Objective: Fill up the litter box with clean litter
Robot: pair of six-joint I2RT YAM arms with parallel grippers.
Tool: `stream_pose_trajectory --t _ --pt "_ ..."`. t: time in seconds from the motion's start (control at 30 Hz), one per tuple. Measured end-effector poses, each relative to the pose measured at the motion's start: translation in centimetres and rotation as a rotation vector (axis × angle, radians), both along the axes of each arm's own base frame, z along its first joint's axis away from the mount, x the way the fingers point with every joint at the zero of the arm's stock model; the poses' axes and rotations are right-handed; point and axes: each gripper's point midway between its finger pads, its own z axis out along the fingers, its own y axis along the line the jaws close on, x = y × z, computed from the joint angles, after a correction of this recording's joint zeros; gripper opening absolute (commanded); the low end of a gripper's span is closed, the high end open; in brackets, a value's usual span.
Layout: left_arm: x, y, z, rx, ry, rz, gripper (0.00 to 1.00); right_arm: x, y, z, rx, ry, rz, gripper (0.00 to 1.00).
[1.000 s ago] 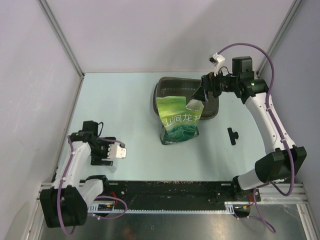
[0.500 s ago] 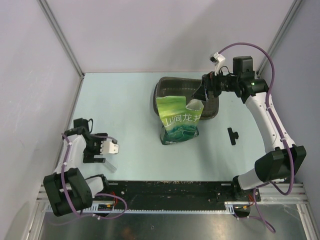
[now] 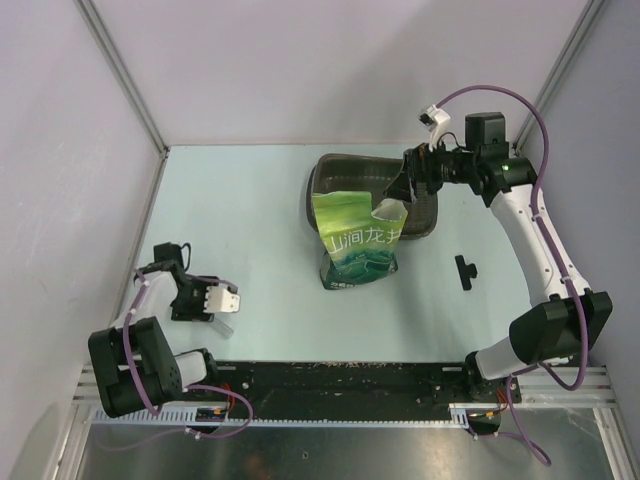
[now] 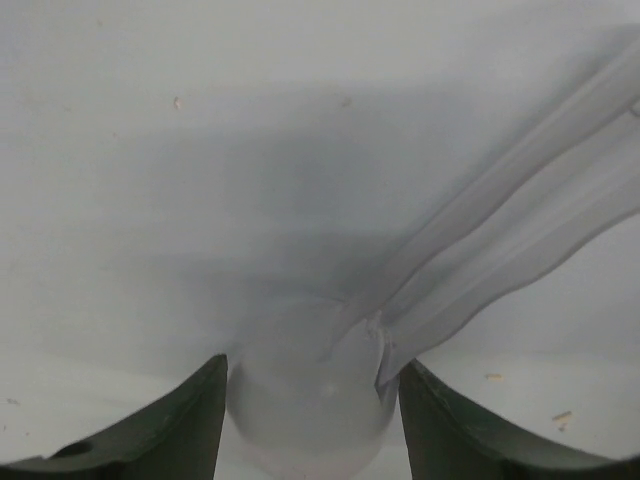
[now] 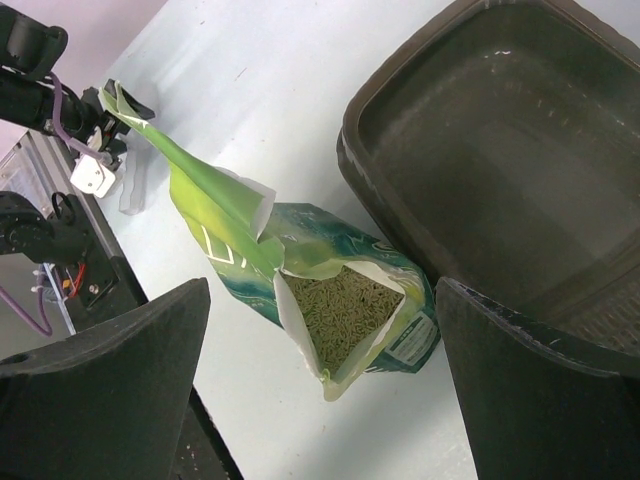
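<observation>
An open green bag (image 3: 358,245) stands upright near the middle of the pale desk (image 3: 250,220). A small black part (image 3: 465,270) lies toward the right edge. A clear scoop (image 4: 480,250) is near the front left corner.

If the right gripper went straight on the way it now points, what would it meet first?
Probably the open green bag, onto the clean litter inside; the litter box lies aside. Depth is unclear.

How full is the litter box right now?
Empty: the litter box shows a bare dark floor, while the litter sits inside the opened green bag.
</observation>
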Motion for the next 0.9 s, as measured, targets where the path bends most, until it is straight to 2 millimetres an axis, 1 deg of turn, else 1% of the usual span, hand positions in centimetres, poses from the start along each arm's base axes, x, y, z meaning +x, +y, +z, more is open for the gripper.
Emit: stream_pose_trajectory --t 0.07,0.1,0.17,0.2,0.27,0.3,0.33,0.43,0.5,0.57,0.63,0.7,0.77,0.8,0.9 --pt "0.2 0.0 0.0 0.001 -0.006 0.001 0.36 0.0 0.1 0.0 0.0 0.0 0.002 1.0" --pt "0.2 0.0 0.0 0.001 -0.006 0.003 0.28 0.0 0.1 0.0 0.0 0.0 0.003 1.0" --pt "0.3 0.1 0.0 -0.002 -0.006 0.014 0.19 -0.1 0.2 0.0 -0.001 0.0 0.005 1.0" --pt "0.4 0.0 0.1 -0.012 -0.005 0.035 0.12 0.0 0.2 -0.1 -0.002 -0.001 0.007 1.0" --pt "0.7 -0.2 0.2 -0.03 -0.005 0.056 0.07 0.2 0.3 -0.1 -0.005 -0.004 0.011 1.0" --pt "0.9 -0.6 0.5 -0.055 -0.002 0.077 0.02 0.2 0.3 -0.1 -0.006 -0.006 0.012 1.0" --pt "1.4 -0.9 0.8 -0.077 -0.009 0.093 0.01 0.3 0.3 -0.1 -0.007 -0.008 0.015 1.0" --pt "3.9 -2.1 3.2 -0.173 -0.046 0.181 0.0 0.7 0.4 0.2 -0.009 -0.02 0.019 1.0" --pt "6.0 -2.8 5.4 -0.242 -0.093 0.242 0.0 0.9 0.5 0.4 -0.009 -0.03 0.022 1.0" --pt "7.4 -3.8 7.3 -0.319 -0.128 0.295 0.0 1.0 0.6 0.7 -0.008 -0.039 0.027 1.0" --pt "8.3 -5.1 8.9 -0.403 -0.132 0.342 0.0 1.0 0.8 1.4 0.001 -0.056 0.042 1.0" --pt "8.6 -6.6 10.1 -0.484 -0.114 0.388 0.0 1.0 1.1 2.3 0.01 -0.081 0.057 1.0" --pt "9.0 -8.4 11.6 -0.582 -0.083 0.436 0.0 1.1 1.6 3.1 0.013 -0.131 0.08 1.0" --pt "9.2 -9.1 12.3 -0.616 -0.069 0.454 0.0 1.0 1.9 3.4 0.011 -0.151 0.094 1.0" --pt "9.8 -11.8 15.1 -0.753 -0.027 0.505 0.0 0.4 3.4 3.8 -0.014 -0.231 0.157 1.0"
